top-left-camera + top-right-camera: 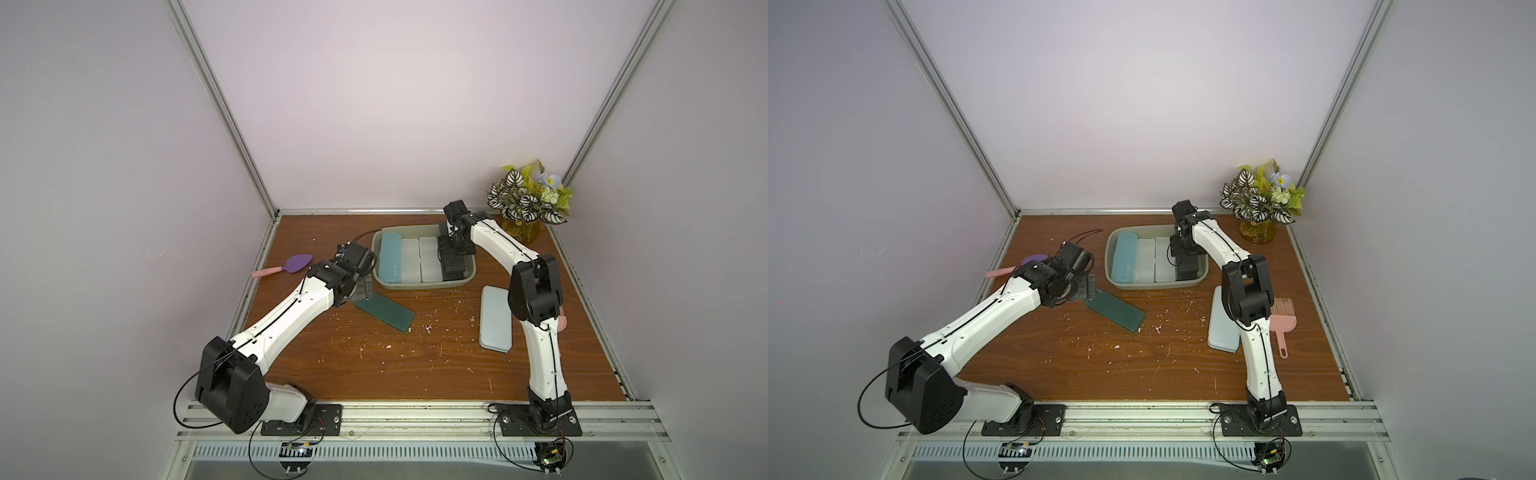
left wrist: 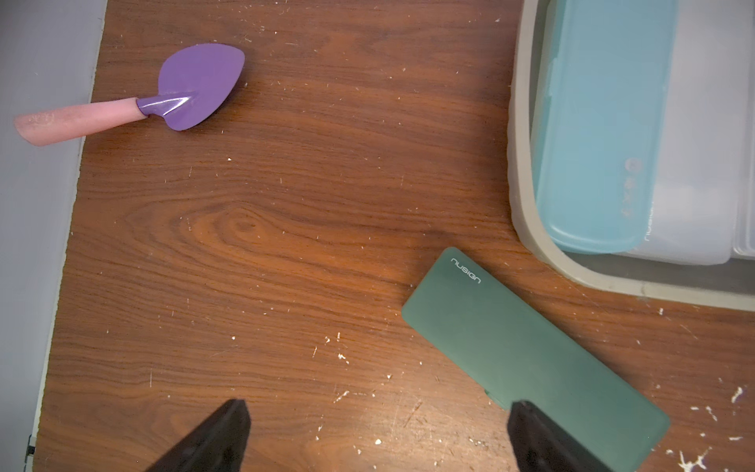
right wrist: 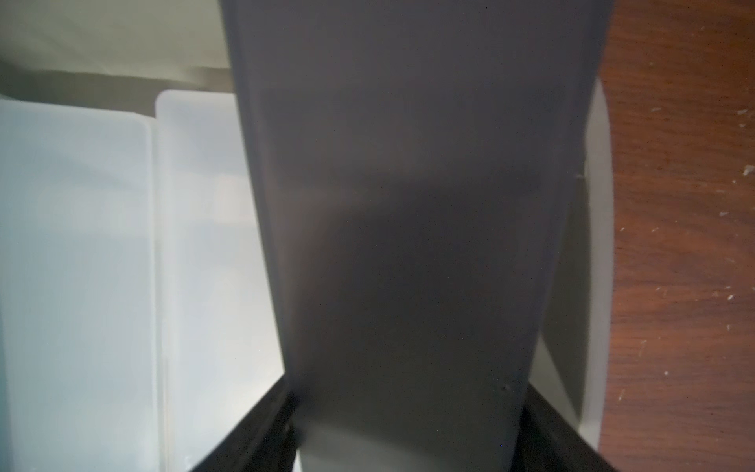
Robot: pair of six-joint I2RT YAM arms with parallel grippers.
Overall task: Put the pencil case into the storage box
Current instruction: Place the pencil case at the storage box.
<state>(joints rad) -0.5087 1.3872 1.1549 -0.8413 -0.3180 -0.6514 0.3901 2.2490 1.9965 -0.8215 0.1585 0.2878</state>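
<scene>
Grey-beige plastic storage box [image 1: 415, 286], far middle of the wooden table [image 1: 415, 353]: holds a teal case [image 1: 390, 257] and two frosted white cases [image 1: 409, 262] abreast, with only its right-end bay free. Smoke-grey pencil case [image 3: 408, 245]: in that bay, between the adjacent white case and the right wall, long axis parallel to its neighbours, clamped around its middle by the right gripper [image 3: 408, 441]; whether it rests on the floor cannot be told. Left gripper [image 2: 380, 412]: jaws spread, empty, by the end of a dark green case [image 2: 531, 355] lying aslant just before the box.

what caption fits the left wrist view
Open left claw, one finger over the dark green pencil case beside the storage box.
</scene>
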